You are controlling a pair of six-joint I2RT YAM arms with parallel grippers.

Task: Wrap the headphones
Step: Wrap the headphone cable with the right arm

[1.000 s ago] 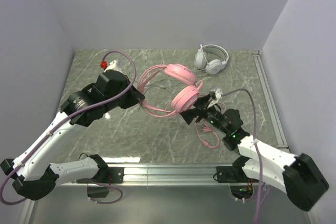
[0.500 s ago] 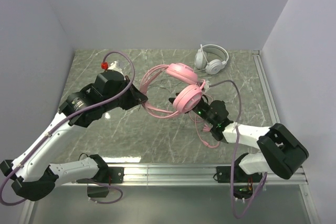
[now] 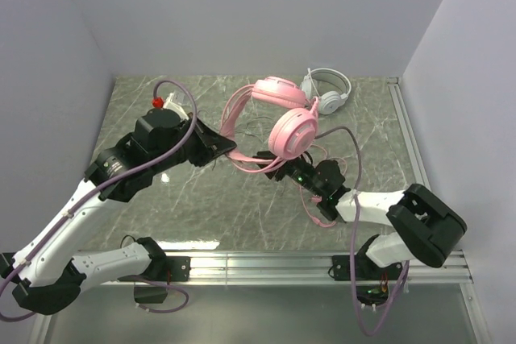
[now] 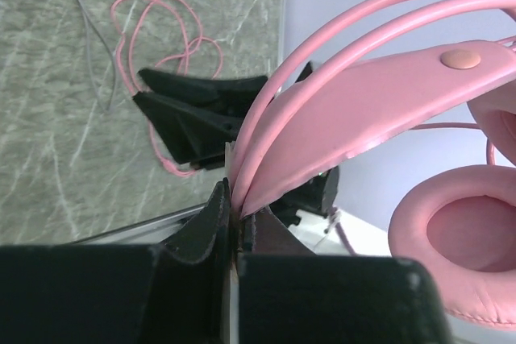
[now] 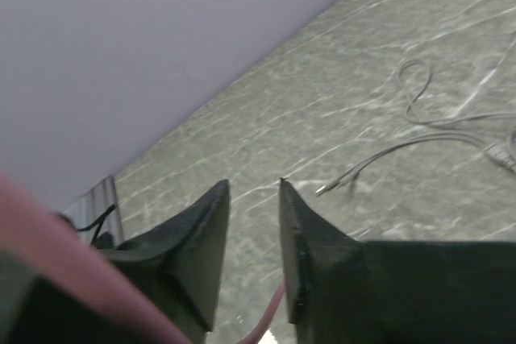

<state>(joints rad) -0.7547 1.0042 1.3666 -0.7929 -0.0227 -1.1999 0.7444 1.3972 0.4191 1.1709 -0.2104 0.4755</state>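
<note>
The pink over-ear headset (image 4: 379,98) has a smooth, matt padded headband, soft leather-like ear cushions and glossy thin arch tubes. The white and grey over-ear headset (image 3: 328,91) looks like smooth plastic. The left claw (image 4: 234,217) and the right claw (image 5: 251,188) are matt black plastic. The grey-green marble-patterned surface (image 3: 201,209) shows a low sheen. The silver near-edge rail (image 3: 258,260) is brushed metal.

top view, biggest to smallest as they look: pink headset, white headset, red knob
1. Pink headset, though it is held up nearer the camera, which inflates it.
2. White headset.
3. Red knob.
</note>
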